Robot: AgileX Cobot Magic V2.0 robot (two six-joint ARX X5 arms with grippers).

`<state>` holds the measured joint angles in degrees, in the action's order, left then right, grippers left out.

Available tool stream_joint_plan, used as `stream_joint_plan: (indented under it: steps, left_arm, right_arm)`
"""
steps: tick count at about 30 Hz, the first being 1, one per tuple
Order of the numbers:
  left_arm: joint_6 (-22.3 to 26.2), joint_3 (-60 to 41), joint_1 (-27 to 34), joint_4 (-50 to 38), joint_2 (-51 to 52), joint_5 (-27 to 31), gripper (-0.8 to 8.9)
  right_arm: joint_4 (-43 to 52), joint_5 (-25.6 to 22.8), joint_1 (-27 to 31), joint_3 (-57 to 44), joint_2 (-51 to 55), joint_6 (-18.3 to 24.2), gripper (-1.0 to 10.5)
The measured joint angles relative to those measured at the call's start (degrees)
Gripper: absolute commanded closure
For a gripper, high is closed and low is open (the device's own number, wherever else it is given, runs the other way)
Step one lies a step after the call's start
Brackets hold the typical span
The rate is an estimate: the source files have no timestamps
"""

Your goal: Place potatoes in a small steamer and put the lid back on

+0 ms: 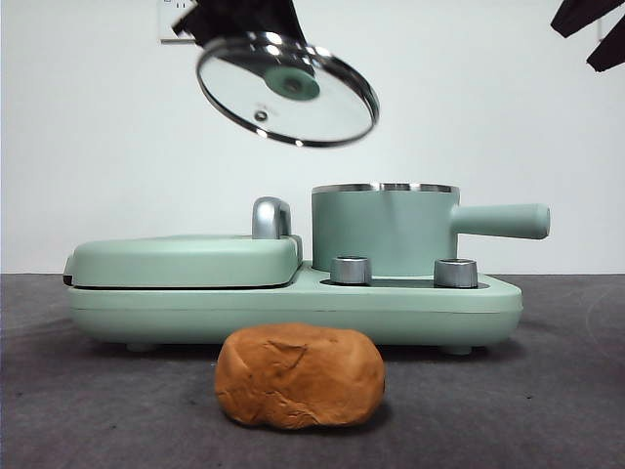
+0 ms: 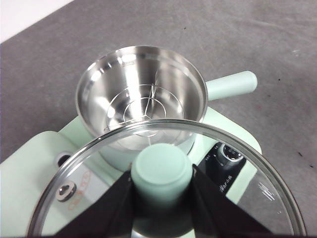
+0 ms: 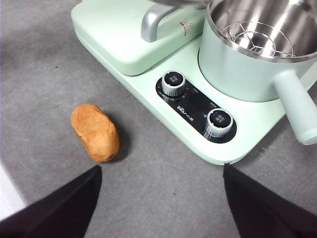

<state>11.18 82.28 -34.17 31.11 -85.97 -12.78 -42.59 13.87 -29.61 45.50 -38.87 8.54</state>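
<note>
Front view: the round clear glass lid (image 1: 286,89) hangs tilted above the mint-green cylindrical steamer pot (image 1: 385,230), leaving its mouth free; the orange-brown lumpy potato (image 1: 299,376) lies on the grey bench (image 1: 566,391).

Left wrist view: the left claw (image 2: 161,191) clamps the lid's knob.

Right wrist view: the right claw (image 3: 161,201) stands wide open, well away from the potato.

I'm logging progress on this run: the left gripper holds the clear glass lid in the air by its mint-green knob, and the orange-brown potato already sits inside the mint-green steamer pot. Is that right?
Not quite. The left gripper does hold the clear glass lid aloft by its knob, but the orange-brown lumpy potato lies on the grey table in front of the appliance. The left wrist view shows only a wire rack inside the mint-green steamer pot.
</note>
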Motion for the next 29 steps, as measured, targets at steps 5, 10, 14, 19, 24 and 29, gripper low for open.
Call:
stream_joint_plan:
  steps: [5, 10, 14, 19, 24, 29]
  left_arm:
    - [-0.02, -1.60, 0.00, 1.44, 5.66, 0.46, 7.96]
    - [-0.31, -5.03, 0.02, 4.79, 12.66, 4.07, 7.96]
    - [-1.53, -8.76, 0.04, 5.51, 18.23, 5.53, 7.97]
    - [-3.43, -11.74, 1.27, 6.60, 23.02, 7.26, 7.98]
    - [-3.96, -12.17, 2.40, 9.07, 23.19, 8.46, 7.98]
    - [-3.98, -12.24, 2.54, 8.52, 23.12, 8.46, 7.98]
  right_arm:
    - [0.00, 0.00, 0.00, 0.00, -0.13, 0.17, 5.6]
    - [0.02, 0.24, -0.42, 0.00, -1.40, 0.68, 5.6]
    - [0.11, 2.67, -1.73, 0.00, -3.67, 2.23, 5.6]
    - [2.21, 5.20, -5.29, 0.00, -8.17, 5.11, 5.6]
    - [7.69, 5.46, -10.58, 0.00, -14.84, 7.30, 5.6]
    - [13.18, 5.46, -14.34, 0.00, -22.14, 8.15, 5.6]
